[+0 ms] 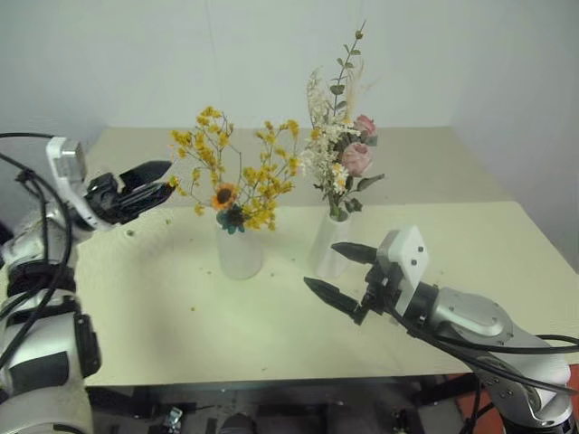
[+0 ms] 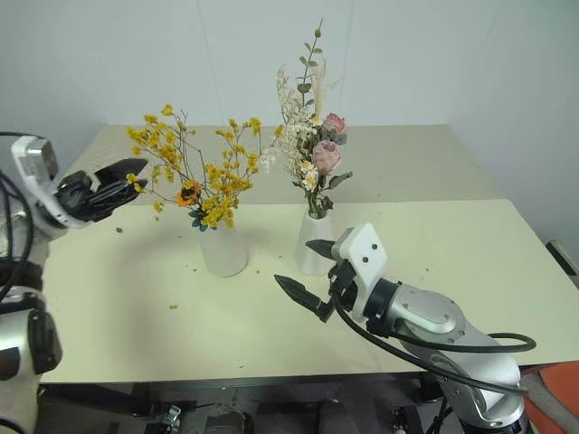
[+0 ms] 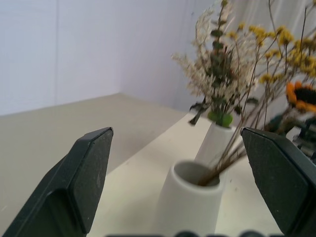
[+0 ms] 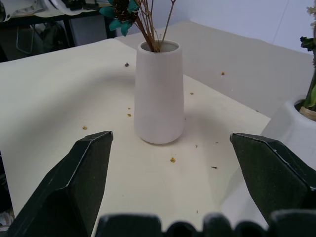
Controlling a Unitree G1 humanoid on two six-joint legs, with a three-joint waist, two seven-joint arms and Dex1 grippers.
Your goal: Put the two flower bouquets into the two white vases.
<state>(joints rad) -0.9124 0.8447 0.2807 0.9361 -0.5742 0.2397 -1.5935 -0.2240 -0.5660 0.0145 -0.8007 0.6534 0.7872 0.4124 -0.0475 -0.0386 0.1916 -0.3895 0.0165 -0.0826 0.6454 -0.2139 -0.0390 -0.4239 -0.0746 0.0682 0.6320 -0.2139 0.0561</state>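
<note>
Yellow bouquet (image 1: 231,176) sits in the wide-mouthed vase (image 1: 240,250), mid-counter, stems leaning on the rim. Pink rose bouquet (image 1: 342,145) stands upright in the narrow-necked vase (image 1: 329,244) just beside it, to its right; vases close but apart. Yellow crumbs scattered on the counter (image 1: 181,316) around both. Left gripper (image 1: 156,181) released, jaws wide, in the air near the left edge, beside the yellow blossoms. Right gripper (image 1: 339,276) released, empty, hovering near the front edge, just before the narrow-necked vase.
</note>
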